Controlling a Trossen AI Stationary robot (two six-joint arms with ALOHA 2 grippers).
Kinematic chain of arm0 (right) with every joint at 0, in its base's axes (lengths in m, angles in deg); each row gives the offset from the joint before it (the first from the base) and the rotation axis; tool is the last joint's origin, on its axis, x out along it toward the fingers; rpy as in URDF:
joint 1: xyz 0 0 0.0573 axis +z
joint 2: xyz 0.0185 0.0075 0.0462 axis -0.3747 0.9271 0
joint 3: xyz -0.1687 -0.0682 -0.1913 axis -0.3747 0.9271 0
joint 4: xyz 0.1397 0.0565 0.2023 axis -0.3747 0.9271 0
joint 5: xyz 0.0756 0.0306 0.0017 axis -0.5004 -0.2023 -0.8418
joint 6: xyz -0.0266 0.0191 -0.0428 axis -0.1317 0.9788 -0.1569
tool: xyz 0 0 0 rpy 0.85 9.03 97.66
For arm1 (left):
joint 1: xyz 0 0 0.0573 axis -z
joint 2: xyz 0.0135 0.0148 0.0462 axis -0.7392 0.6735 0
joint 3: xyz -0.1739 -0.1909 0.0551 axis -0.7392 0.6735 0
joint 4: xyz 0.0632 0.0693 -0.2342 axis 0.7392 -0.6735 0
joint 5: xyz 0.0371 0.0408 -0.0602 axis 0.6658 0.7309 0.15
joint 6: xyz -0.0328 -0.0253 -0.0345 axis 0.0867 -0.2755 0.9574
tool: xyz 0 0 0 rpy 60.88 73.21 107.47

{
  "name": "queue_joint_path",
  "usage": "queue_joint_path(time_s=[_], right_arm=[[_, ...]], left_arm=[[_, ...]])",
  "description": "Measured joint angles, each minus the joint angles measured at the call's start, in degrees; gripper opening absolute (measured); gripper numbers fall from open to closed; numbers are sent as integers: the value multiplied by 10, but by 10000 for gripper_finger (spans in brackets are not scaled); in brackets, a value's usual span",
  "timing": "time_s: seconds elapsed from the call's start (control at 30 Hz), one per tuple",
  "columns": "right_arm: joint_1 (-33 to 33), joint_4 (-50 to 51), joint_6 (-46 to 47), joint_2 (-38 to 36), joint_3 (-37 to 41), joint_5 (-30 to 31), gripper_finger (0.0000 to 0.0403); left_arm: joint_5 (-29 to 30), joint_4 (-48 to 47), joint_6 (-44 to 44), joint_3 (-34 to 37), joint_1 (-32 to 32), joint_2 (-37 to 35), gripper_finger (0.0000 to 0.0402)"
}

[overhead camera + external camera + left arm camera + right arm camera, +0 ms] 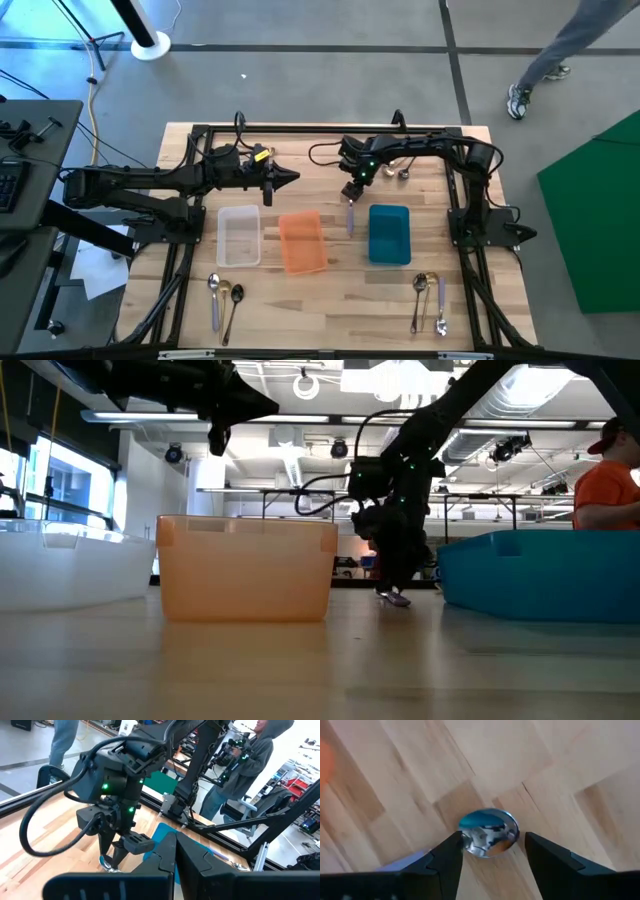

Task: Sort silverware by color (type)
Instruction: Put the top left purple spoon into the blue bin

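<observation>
Wooden planks of the surface point(330, 300) carry loose spoons near the front edge: three at left point(224, 300), three at right point(430, 302). Farther back, clear tray point(240, 236), orange tray point(301, 241) and blue tray point(389, 234). Right end effector point(492, 851), fingers spread, straddles a silver spoon point(489, 832) whose lilac handle is plainly visible. Left end effector point(290, 178) hovers closed. A person point(608, 470) stands behind, partly cut off.

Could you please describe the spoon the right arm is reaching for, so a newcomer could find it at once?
Start at the blue tray; in the gap between it and the orange tray lies one spoon. It lies alone, lilac handle and shiny silver bowl, under the right tool.
</observation>
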Motion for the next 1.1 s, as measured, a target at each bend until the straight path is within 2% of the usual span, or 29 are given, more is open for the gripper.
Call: queue_joint_path(time_s=[0.43, 0.63, 0.83, 1.1], right_arm=[[1, 1, -5, 3, -1, 1, 167], [9, 4, -14, 3, -1, 36, 113], [10, 6, -15, 3, -1, 21, 18], [9, 5, -13, 3, -1, 13, 4]], left_arm=[[0, 0, 0, 0, 0, 0, 0], [0, 0, 0, 0, 0, 0, 0], [0, 0, 0, 0, 0, 0, 0], [1, 0, 0, 0, 0, 0, 0]])
